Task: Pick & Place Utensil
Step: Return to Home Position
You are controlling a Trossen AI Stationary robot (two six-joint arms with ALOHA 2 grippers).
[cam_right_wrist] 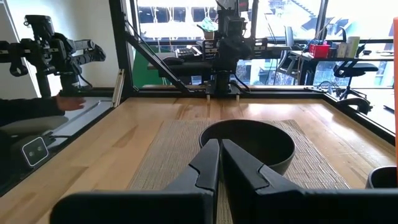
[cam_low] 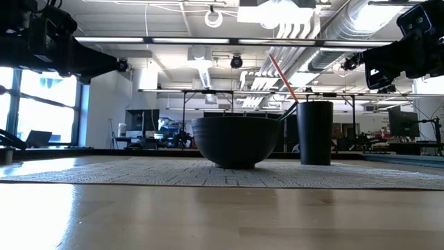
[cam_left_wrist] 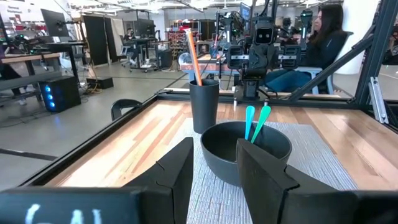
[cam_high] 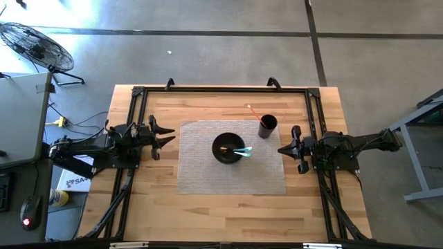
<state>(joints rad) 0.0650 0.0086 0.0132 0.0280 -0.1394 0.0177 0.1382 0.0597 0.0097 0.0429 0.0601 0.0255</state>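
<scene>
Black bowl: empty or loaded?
Loaded: two utensils stand in the black bowl, handles leaning over its rim, seen in the left wrist and high views.

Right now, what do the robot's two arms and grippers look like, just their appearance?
Both arms are dark, nearly black, made of blocky jointed segments, one at each side of the table. The left gripper and right gripper each carry two flat, angular black fingers that narrow toward the tips. Dark cables run along both arms, and pale markings show on the left gripper.
</scene>
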